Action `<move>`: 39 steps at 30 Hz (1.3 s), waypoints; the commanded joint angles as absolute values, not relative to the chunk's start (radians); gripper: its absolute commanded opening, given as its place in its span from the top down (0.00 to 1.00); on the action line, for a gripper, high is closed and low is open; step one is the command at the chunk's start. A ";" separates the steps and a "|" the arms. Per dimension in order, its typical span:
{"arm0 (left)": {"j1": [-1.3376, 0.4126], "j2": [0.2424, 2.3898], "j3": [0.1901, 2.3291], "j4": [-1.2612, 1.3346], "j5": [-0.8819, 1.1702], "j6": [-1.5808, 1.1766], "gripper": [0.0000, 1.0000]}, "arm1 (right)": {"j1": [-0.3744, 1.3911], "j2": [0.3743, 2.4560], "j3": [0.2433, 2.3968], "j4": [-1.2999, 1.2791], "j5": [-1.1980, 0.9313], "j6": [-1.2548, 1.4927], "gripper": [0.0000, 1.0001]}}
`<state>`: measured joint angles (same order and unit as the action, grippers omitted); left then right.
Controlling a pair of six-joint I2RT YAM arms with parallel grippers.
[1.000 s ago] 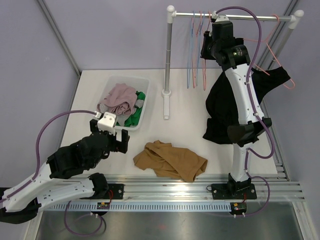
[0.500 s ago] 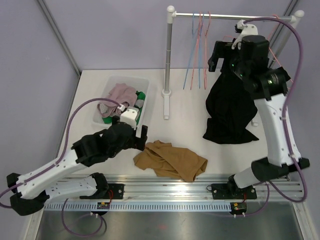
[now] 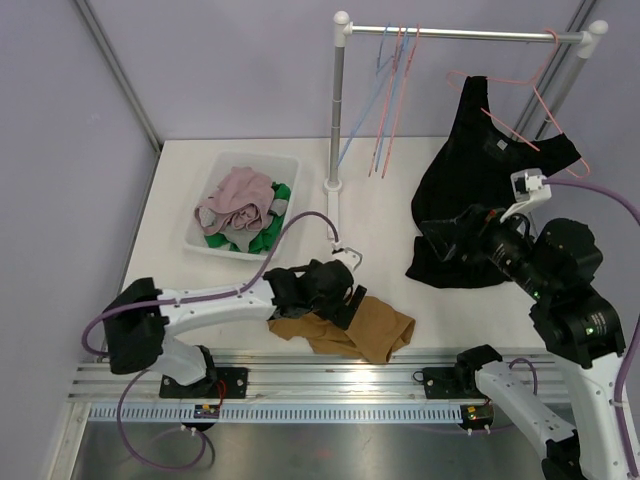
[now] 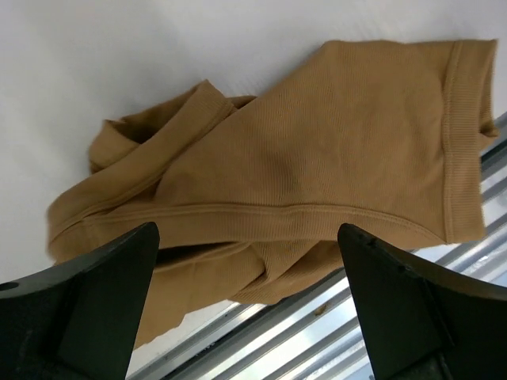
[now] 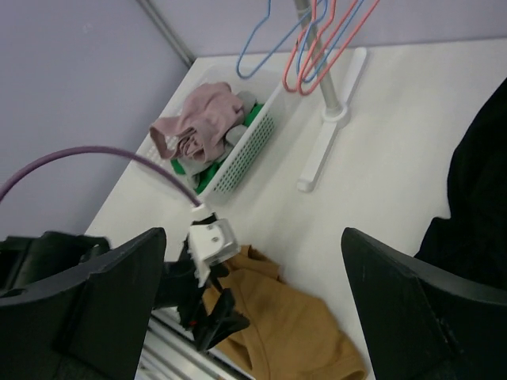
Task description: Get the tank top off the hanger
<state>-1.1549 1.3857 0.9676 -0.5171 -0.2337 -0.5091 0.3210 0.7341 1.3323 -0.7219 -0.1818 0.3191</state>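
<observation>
Top external view puts the black tank top (image 3: 490, 200) on its pink hanger (image 3: 500, 79), hooked to the rail (image 3: 450, 33) over the far right corner, with the hem slumped on the tabletop (image 3: 380, 215) by the right edge. The right pincer (image 3: 432, 238) is released and holds nothing, standing near the hem on its left side. The left pincer (image 3: 345, 300) is also released, hanging over a brown garment (image 3: 375, 325) at the middle of the near edge; whether it touches the cloth I cannot tell. To do the step well, I judge the right pincer should take a shoulder strap up by the hanger, not the loose hem, and draw it sideways off the wire end so the hanger does not swing or unhook. The left wrist view alone shows the brown garment's ribbed weave and seams, but nothing of the tank top. The right wrist view shows only a black edge of it (image 5: 475, 198), plus the basket (image 5: 245, 150) toward the far left corner, and confirms nothing lies between its own fingers
</observation>
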 commanded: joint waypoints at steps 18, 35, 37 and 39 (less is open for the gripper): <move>-1.178 1.504 0.888 -0.389 -0.322 -0.621 1.00 | 0.328 0.526 1.198 -0.726 -0.390 0.377 0.01; -0.850 1.138 1.510 -0.959 -0.565 -0.407 1.00 | 0.328 0.497 1.223 -0.710 -0.379 0.379 0.01; -0.789 1.161 1.580 -0.979 -0.558 -0.355 1.00 | 0.327 0.500 1.230 -0.707 -0.380 0.379 0.00; -0.681 1.215 1.675 -0.982 -0.519 -0.298 1.00 | 0.328 0.502 1.236 -0.706 -0.383 0.379 0.01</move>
<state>-0.7746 1.1637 1.5558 -0.9581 -0.5262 -0.4129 0.3218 0.5026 1.1946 -0.7464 -0.3618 0.3828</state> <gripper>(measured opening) 0.094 0.993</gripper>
